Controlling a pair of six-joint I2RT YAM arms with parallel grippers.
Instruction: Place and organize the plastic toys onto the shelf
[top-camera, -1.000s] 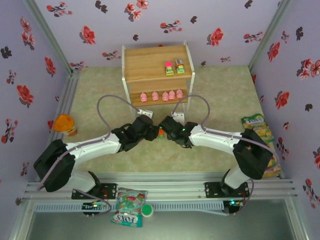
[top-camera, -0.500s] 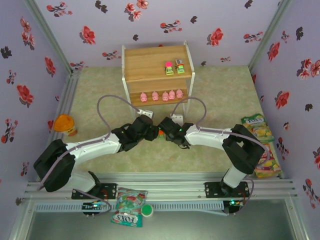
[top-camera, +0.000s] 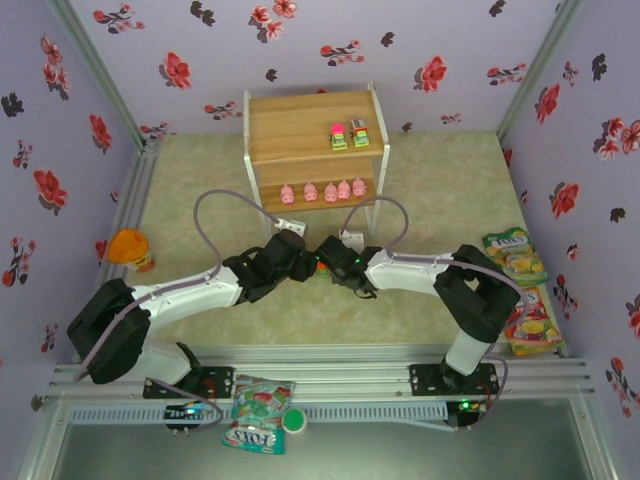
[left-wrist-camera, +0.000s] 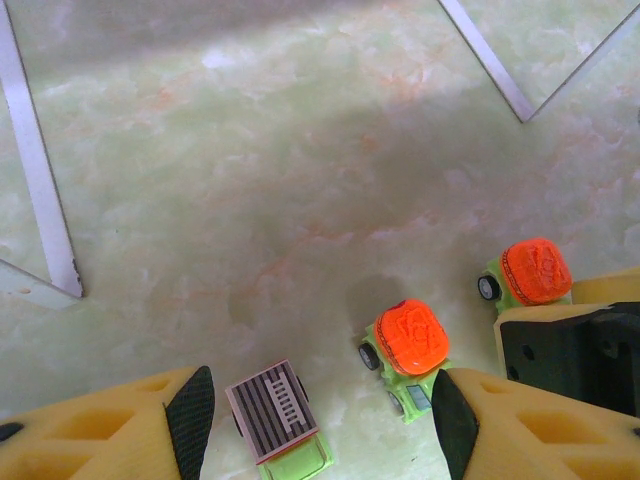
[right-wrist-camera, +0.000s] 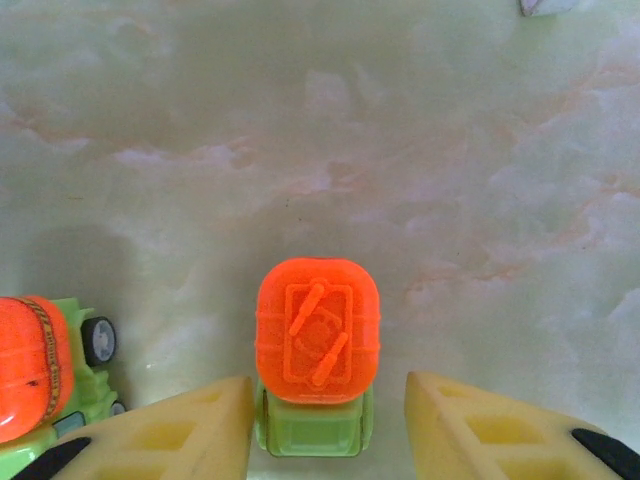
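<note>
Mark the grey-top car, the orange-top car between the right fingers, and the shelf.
grey-top car (left-wrist-camera: 272, 408): left wrist view, striped grey roof.
orange-top car (right-wrist-camera: 319, 330): right wrist view, centre of orange top.
shelf (top-camera: 295, 125): top external view, bare upper board.

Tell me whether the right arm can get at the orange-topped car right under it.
Probably yes. The right tool is open and the orange-topped car sits uncovered between its fingers; the other orange car stands apart to one side.
</note>
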